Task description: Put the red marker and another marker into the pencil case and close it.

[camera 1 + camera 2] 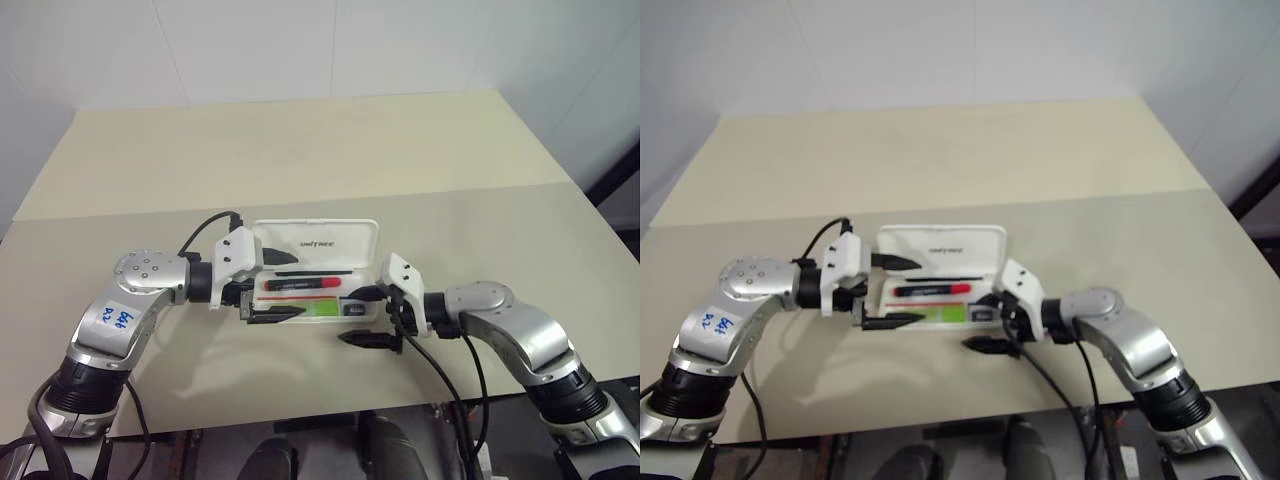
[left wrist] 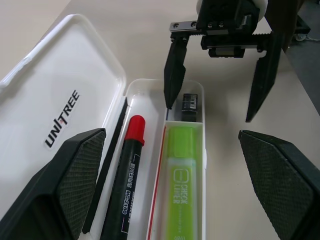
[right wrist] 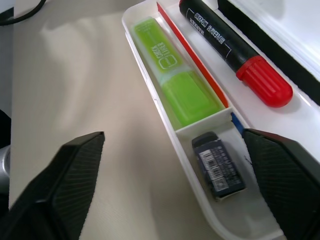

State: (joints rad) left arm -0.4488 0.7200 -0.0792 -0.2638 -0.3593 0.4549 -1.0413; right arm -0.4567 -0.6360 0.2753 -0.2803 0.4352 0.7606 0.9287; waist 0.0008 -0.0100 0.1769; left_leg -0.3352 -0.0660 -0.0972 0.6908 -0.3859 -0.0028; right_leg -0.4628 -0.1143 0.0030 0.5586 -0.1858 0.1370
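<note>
Sitting wide open on the pale surface [image 1: 300,150], the pencil case [image 1: 316,243] already holds both pens: the red marker [image 1: 298,285] lies in the long channel nearest the hinged lid, and the green marker [image 1: 318,309] lies in the narrower front channel, with a small dark eraser-like block [image 3: 218,167] in the end pocket beside it. What's left, by my reading, is the closing. That case looks like thin hard plastic, light and slick, so it will likely skate if pushed from one side only; the best hold should be the lid's free long edge, tipped over the hinge while the tray is braced. At one short end of the case, the left tool [image 1: 262,290] is released, one finger over the lid side and one along the tray's front edge, grasping nothing. At the opposite short end, the right tool [image 2: 220,80] is also spread and empty, tilted down, one finger dipping at the eraser pocket and the other outside the tray's front wall.
</note>
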